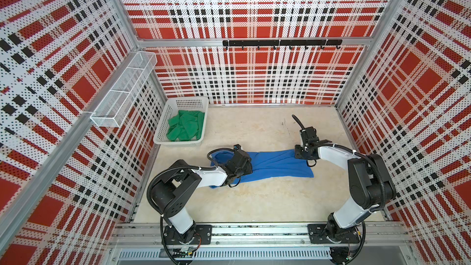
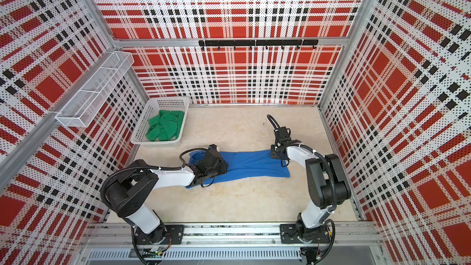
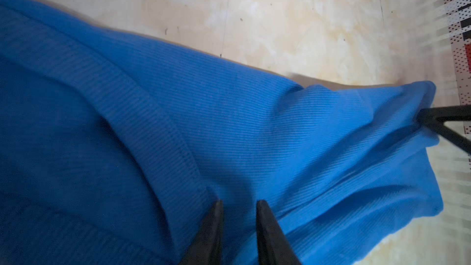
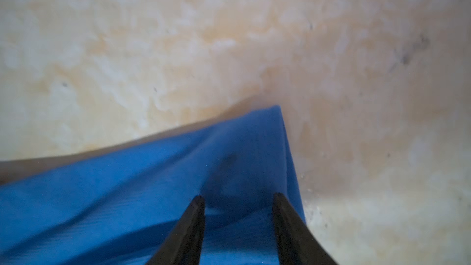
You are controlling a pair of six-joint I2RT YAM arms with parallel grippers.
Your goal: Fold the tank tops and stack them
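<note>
The left tool (image 3: 239,201) pinches and the right tool (image 4: 238,197) hovers over the blue tank top (image 1: 275,161); right-wrist view blurred.

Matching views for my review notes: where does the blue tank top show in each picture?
In a top view: blue tank top stretched out, near the middle.
In a top view: the same spot.
Left wrist: fills most of the picture.
Right wrist: roughly a quarter of the picture, one corner showing.
Shared landmark: beige table.
</note>
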